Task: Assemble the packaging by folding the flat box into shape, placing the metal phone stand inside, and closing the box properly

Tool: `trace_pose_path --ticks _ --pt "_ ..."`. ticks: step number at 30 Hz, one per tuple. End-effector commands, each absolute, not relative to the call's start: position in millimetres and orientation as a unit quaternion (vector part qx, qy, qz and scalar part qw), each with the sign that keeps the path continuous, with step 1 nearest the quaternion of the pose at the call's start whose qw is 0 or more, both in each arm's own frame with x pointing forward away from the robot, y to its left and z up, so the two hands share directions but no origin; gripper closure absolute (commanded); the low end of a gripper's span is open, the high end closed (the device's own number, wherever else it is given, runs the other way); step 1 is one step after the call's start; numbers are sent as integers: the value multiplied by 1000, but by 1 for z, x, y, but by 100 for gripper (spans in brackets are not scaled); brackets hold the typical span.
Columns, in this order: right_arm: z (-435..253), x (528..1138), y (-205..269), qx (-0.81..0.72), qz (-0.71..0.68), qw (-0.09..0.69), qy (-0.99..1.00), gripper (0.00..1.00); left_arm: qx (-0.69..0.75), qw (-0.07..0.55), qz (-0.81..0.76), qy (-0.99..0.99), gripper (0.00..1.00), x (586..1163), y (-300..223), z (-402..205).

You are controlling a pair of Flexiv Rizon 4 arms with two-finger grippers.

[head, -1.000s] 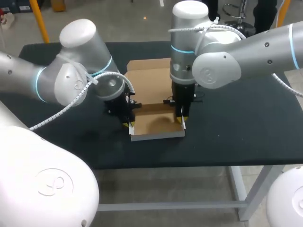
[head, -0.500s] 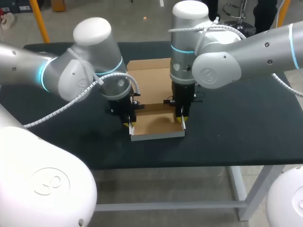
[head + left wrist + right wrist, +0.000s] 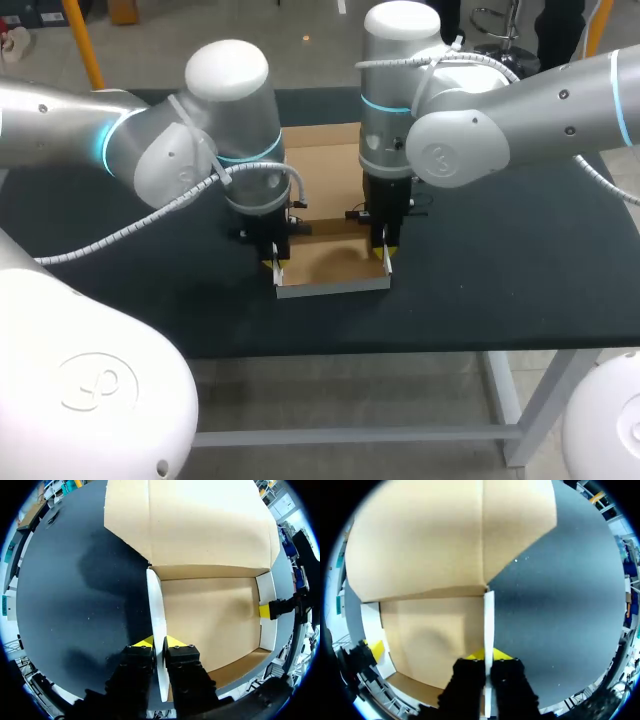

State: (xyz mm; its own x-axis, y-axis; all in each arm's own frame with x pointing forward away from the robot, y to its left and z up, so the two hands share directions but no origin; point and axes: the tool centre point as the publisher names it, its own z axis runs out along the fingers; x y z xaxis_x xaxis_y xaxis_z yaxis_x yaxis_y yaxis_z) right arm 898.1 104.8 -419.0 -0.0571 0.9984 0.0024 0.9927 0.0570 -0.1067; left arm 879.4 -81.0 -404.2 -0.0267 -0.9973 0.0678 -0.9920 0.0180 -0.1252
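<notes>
The left arm [image 3: 170,160] comes in from the left edge, bends at a raised elbow and points its wrist straight down at the box [image 3: 330,262]. The left end effector [image 3: 274,263] is nearly closed, its yellow tips pinching the upright white left side wall [image 3: 156,630] from both sides, one finger outside the box and one inside. The box sits on the black counter [image 3: 500,250] near its front edge, between the two arms, folded into a shallow open tray that shows its brown floor. Its wide lid flap [image 3: 320,165] lies flat on the counter behind it. The right arm [image 3: 500,110] comes in from the right and also hangs its wrist vertically. The right end effector [image 3: 384,252] is likewise nearly closed, clamping the standing right side wall [image 3: 489,620] between its fingers
</notes>
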Motion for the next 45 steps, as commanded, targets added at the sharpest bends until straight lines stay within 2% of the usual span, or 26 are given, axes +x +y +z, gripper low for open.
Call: trace_pose_path --ticks 1,2,3,4,5,6,22,30,45 --pt "-413 896 108 -685 34 33 -727 72 -700 68 -27 710 100 881 -89 -423" --pt "-411 896 108 -684 31 32 -728 58 -700 69 -27 711 100 881 -89 -423" --pt "-410 895 108 -683 29 30 -730 51 -700 69 -27 711 100 880 -89 -423" --pt "-408 895 108 -681 27 28 -731 27 -699 70 -27 711 100 880 -89 -423" --pt "-407 894 108 -680 24 27 -732 9 -699 71 -28 711 100 880 -88 -422" --pt "-405 893 108 -679 22 26 -734 0 -699 72 -28 711 100 880 -88 -422" --pt "-368 878 88 -623 -77 38 -778 0 -698 82 -33 711 100 877 -86 -416" --pt "-344 864 66 -487 -160 49 -857 0 -695 83 -36 713 100 877 -84 -412" --pt "-343 864 63 -480 -157 46 -862 0 -703 74 -46 706 100 876 -75 -409"
